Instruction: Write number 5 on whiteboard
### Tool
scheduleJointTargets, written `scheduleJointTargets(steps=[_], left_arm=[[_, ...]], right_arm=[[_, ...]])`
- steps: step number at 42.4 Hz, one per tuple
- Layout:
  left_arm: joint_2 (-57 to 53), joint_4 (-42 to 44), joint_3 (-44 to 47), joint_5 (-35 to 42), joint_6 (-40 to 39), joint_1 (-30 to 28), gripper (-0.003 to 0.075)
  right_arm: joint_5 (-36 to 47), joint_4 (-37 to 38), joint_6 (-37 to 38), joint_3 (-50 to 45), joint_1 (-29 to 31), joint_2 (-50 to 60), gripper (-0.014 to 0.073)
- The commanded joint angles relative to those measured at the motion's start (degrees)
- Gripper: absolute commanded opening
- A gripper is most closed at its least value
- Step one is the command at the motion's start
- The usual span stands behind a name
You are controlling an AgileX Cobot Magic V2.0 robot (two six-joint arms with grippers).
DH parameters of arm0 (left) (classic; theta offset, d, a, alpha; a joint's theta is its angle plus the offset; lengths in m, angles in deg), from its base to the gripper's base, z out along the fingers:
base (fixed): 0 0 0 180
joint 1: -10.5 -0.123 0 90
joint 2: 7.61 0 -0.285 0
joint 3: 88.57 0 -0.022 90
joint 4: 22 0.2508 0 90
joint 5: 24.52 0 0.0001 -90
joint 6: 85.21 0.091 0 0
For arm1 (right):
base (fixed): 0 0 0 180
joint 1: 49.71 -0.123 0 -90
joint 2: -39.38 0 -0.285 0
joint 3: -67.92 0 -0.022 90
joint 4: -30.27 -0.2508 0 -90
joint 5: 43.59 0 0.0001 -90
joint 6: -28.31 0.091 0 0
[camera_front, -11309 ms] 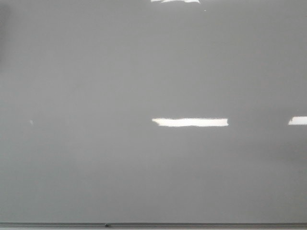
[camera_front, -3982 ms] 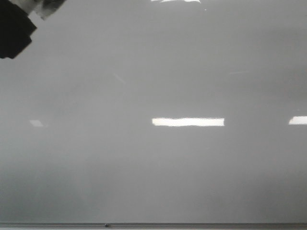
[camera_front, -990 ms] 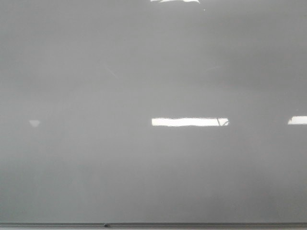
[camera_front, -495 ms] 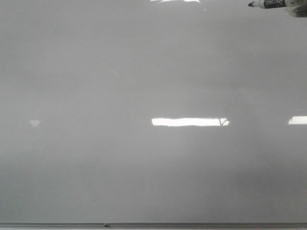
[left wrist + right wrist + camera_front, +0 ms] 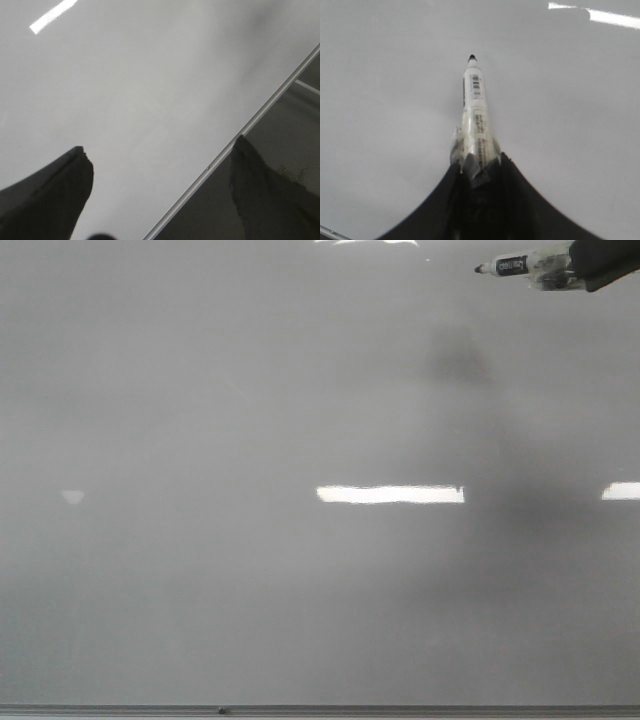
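— Glossy grey-white, the whiteboard (image 5: 250, 570) fills the scene, its metal edge strip (image 5: 400, 709) along the near side. Any 5 on it?

— None that I can see; only bright reflections.

— How would it handle?

— Stiff and slick, I judge: a tip will glide, so light pressure should do. Nothing on it to grip.

— And the marker (image 5: 520, 266)?

— Far right, tip pointing left, above the board. It looks light and smooth, held by its rear barrel.

— Fingers?

— Right gripper (image 5: 476, 165) clamped on the marker. Left gripper (image 5: 160, 200) has its fingers wide apart, holding nothing, near the edge strip.
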Motion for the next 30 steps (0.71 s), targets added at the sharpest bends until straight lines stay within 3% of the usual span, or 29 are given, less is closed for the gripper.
scheduleJointTargets(steps=[1, 19, 30], left_arm=[[-0.26, 1.1, -1.64, 3.91, -0.8, -0.03, 0.0544], [-0.26, 1.1, -1.64, 4.02, -0.8, -0.03, 0.0543], [-0.26, 1.1, -1.64, 4.02, -0.8, -0.03, 0.0544]], right_arm=[[7.96, 0.51, -0.03, 2.26, 0.05, -0.55, 0.0], [12.42, 0.68, -0.07, 3.59, 0.35, -6.04, 0.0], [7.23, 0.97, -0.1, 3.59, -0.93, -11.86, 0.0]])
